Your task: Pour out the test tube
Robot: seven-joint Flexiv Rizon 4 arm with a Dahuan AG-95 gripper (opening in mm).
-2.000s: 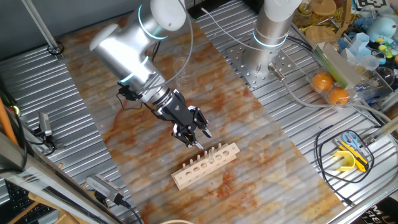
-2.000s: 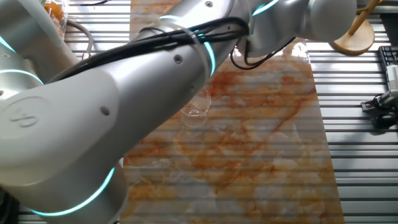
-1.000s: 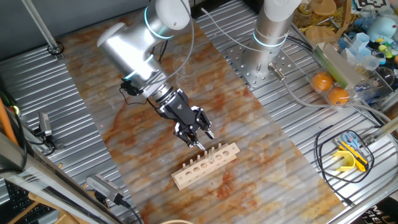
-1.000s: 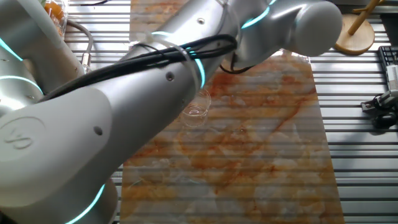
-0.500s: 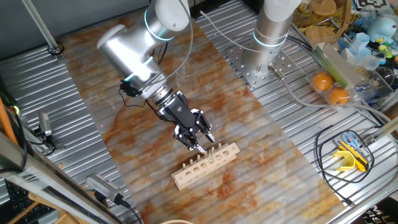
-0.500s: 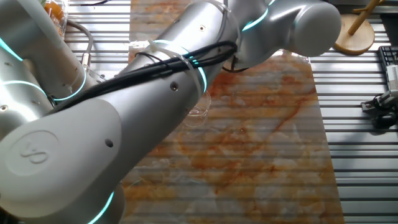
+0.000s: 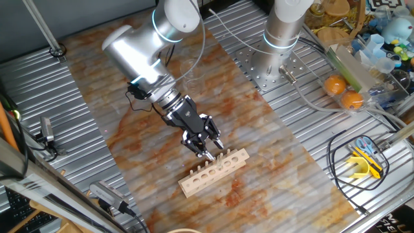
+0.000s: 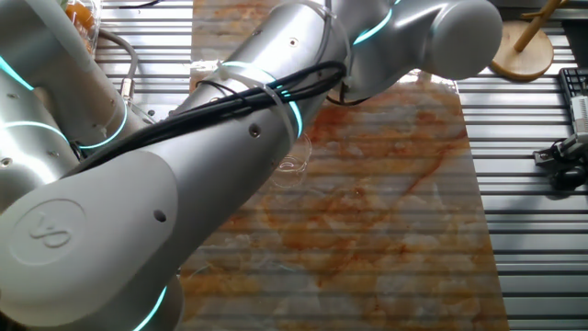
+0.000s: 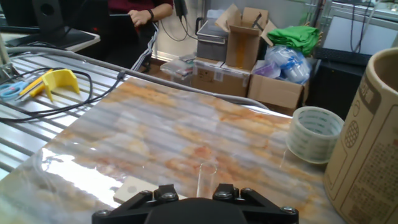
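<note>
Holding still, the hand (image 7: 207, 154) is now hanging right above the near end of the wooden rack (image 7: 214, 172), fingertips almost on its pegs. In the hand view the test tube (image 9: 206, 180) is standing upright just ahead of the hand, its open rim level and clear. The fingers are partly open, not yet closing on it; they are showing at the bottom of that view.

Risks now: the tube is thin, clear glass, so a slightly off-centre closing could be knocking it sideways against the rack or tipping it. Squeezing too hard could be cracking it; too lightly, and it could be slipping once tilted. Lifting at an angle could be dragging the rack along.

Containers: no liquid is showing in the tube from here. The beaker (image 8: 289, 165) is sitting back behind the hand, well apart from the rack, looking empty. A roll of tape (image 9: 316, 134) is lying off to the side on the tabletop (image 9: 155, 134).
</note>
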